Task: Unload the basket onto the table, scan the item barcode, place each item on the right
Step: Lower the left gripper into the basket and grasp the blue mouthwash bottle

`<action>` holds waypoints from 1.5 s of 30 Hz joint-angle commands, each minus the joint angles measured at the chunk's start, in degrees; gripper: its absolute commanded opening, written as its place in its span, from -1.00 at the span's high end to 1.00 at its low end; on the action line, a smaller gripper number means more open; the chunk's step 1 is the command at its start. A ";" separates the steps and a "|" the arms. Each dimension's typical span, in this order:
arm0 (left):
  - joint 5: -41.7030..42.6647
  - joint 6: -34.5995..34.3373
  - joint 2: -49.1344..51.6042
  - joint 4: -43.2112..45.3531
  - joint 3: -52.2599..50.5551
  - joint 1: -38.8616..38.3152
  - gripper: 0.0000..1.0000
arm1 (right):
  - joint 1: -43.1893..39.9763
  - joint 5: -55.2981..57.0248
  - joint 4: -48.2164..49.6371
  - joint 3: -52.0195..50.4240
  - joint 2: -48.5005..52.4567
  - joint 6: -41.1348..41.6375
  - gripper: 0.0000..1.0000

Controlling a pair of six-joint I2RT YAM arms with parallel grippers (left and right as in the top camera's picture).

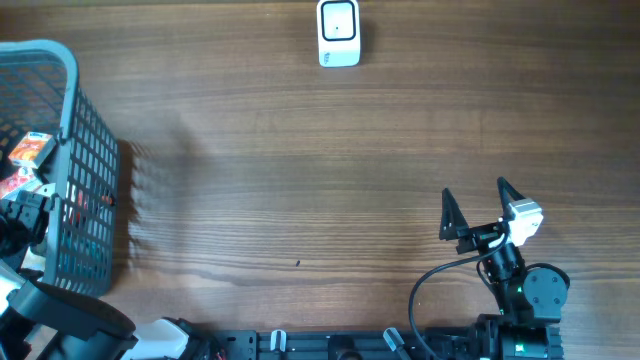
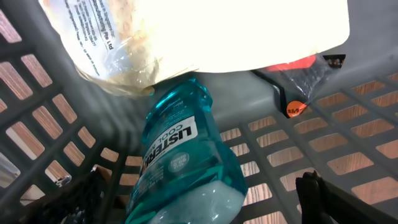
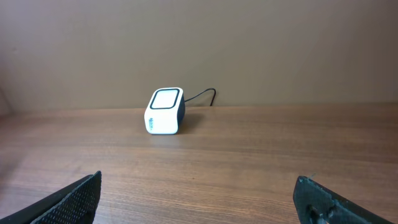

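A teal Listerine mouthwash bottle (image 2: 180,155) lies on the floor of the grey plastic basket (image 2: 348,143), its top tucked under a clear bag with a white label (image 2: 124,43). My left gripper (image 2: 202,194) is above the basket (image 1: 70,120), open, with one finger on each side of the bottle's lower end and a gap to both. The white barcode scanner (image 1: 339,32) stands at the far edge of the table and shows ahead in the right wrist view as the scanner (image 3: 165,111). My right gripper (image 1: 475,192) hovers open over bare wood at the near right, with nothing between its fingers (image 3: 74,199).
An orange-red packet (image 2: 292,68) lies beside the bag in the basket, and an orange packet (image 1: 30,150) shows from above. The scanner's cable (image 3: 202,94) runs off behind it. My left arm reaches over the basket's tall mesh walls (image 1: 95,190).
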 commanded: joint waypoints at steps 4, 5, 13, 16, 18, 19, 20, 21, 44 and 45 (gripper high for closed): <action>1.14 0.96 -0.04 -0.20 -3.04 0.15 -1.00 | 0.44 0.39 0.11 -0.07 -0.31 -1.01 -1.00; 1.14 0.96 -0.02 0.22 -4.44 0.15 -1.00 | 0.44 0.39 0.11 -0.07 -0.31 -1.01 -1.00; 1.33 0.94 -0.02 3.85 -6.21 0.15 -0.71 | 0.44 0.39 0.11 -0.07 -0.31 -1.03 -1.00; 1.36 0.94 -0.02 4.76 -6.21 0.15 -0.53 | 0.44 0.39 0.11 -0.07 -0.31 -0.98 -1.00; 1.36 0.94 -0.02 5.40 -6.21 0.15 -0.43 | 0.44 0.37 0.11 -0.07 -0.31 -1.01 -1.00; 1.36 0.94 -0.02 5.42 -6.21 0.15 -0.43 | 0.44 0.39 0.11 -0.07 -0.31 -1.03 -1.00; 1.36 0.92 -0.02 5.44 -6.21 0.15 -0.40 | 0.44 0.39 0.11 -0.07 -0.31 -1.01 -1.00; 1.36 0.92 -0.02 5.44 -6.21 0.15 -0.36 | 0.44 0.39 0.11 -0.07 -0.31 -1.03 -1.00; 2.71 0.68 -0.07 2.82 1.64 0.15 0.60 | 0.44 0.39 0.11 -0.07 -0.31 -1.01 -1.00; 2.69 0.70 -0.07 2.45 2.10 0.15 0.63 | 0.44 0.39 0.11 -0.07 -0.31 -1.01 -1.00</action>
